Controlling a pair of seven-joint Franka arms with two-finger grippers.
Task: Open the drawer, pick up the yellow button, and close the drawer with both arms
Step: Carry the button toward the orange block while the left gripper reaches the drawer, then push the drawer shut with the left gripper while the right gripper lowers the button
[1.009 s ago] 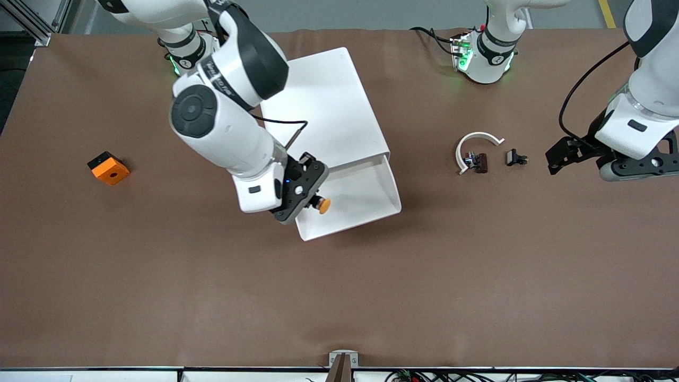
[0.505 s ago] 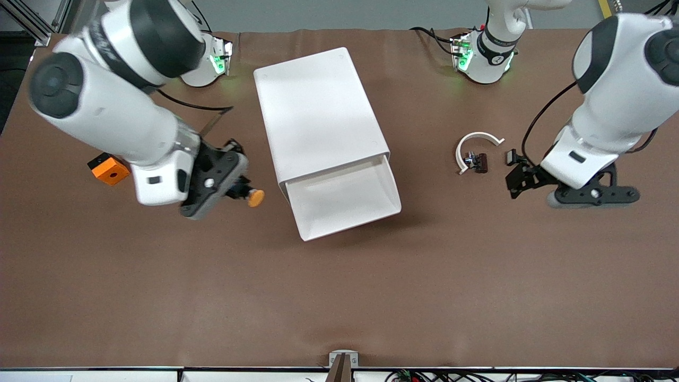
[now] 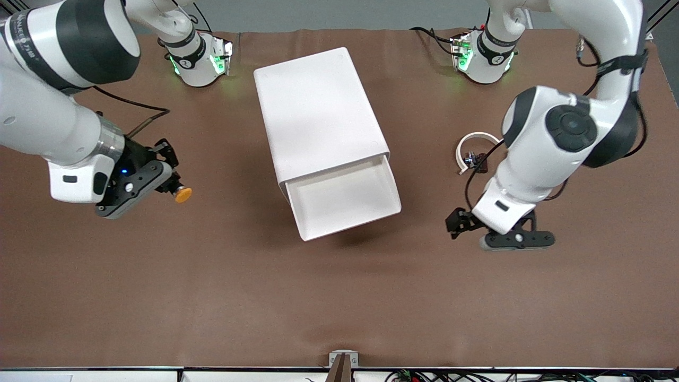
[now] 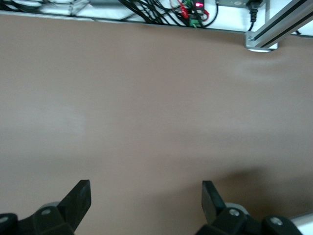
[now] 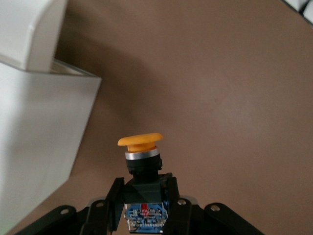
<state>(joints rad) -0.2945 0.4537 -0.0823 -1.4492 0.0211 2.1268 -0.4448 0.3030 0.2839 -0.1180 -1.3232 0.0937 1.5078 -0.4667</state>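
Between the right gripper's (image 5: 143, 188) pinching fingers sits the small orange-capped, dark-bodied push-button (image 5: 142, 156); left gripper (image 4: 145, 198) hovers over bare table, fingers spread.

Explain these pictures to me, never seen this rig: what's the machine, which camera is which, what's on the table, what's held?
Two white robot arms at a brown table. One picture looks down from across the table; the other two come from wrist cameras. The right gripper is shut on an orange-capped button, over bare table toward the right arm's end. The left gripper hangs open over bare table, holding nothing. A white cabinet has its top drawer pulled out. A white curved part lies toward the left arm's end.
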